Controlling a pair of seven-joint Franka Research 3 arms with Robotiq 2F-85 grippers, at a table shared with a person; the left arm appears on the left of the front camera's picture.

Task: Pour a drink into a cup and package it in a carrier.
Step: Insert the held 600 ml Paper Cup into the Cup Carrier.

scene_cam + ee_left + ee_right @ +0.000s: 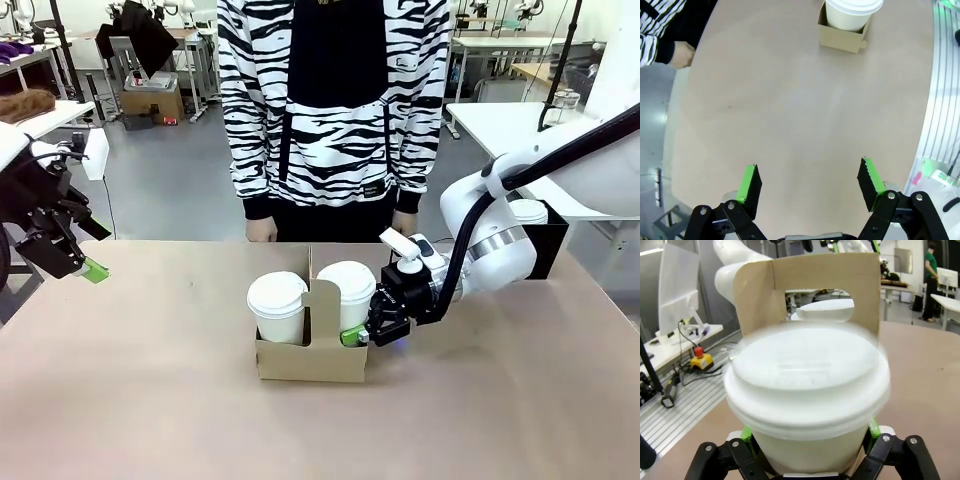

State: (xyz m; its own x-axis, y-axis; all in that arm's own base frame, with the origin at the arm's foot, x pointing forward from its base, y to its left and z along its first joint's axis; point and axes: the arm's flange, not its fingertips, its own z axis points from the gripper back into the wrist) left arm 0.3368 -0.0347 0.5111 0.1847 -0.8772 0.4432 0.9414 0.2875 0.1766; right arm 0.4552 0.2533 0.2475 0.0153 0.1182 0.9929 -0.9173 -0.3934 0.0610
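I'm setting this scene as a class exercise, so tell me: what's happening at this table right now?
The right end effector sits around the right-hand lidded cup, which stands in the cardboard carrier beside a second lidded cup. Whether it grips the cup or has let go cannot be told. The left end effector hangs open at the table's left edge, holding nothing. A person's hand rests at the far side.

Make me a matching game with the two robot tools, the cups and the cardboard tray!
Things:
1. left tool
2. right tool
3. two lidded cups
4. carrier

Where or how:
a. brown, with a tall middle handle
b. around the right-hand cup
c. open above bare table
d. white, standing in the tray holes

Pairs: 1-c, 2-b, 3-d, 4-a
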